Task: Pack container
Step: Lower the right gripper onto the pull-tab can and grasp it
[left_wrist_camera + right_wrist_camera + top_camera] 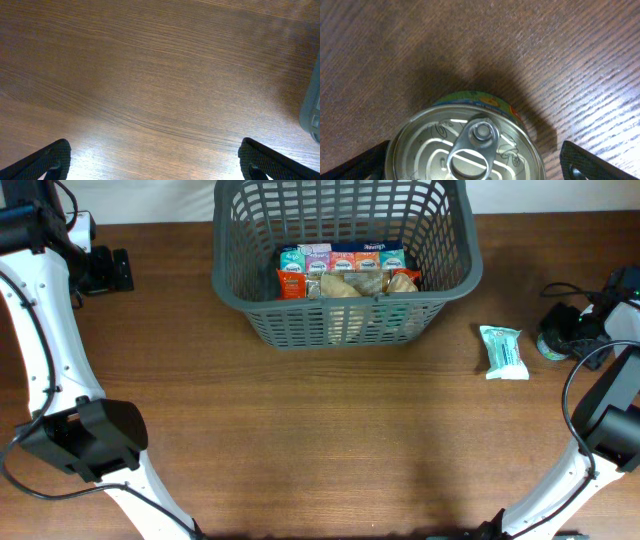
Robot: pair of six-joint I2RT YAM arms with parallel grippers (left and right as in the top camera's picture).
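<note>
The container, a large dark grey slotted basket [345, 290], stands at the back middle of the table and holds several colourful snack packs and bagged items. Its corner shows at the right edge of the left wrist view [313, 112]. My right gripper [566, 330] is at the far right, open, with its fingers on either side of a small round can [465, 145] with a pull-tab lid and a green label. There is a gap at the right finger [475, 162]. The can also shows in the overhead view [549, 346]. My left gripper [108, 270] is open and empty over bare wood [155, 160], left of the basket.
A teal packet [503, 352] lies on the table between the basket and the can. The wooden table [320, 440] stretches in front of the basket. The arms come in from the front edge, well inward of the corners.
</note>
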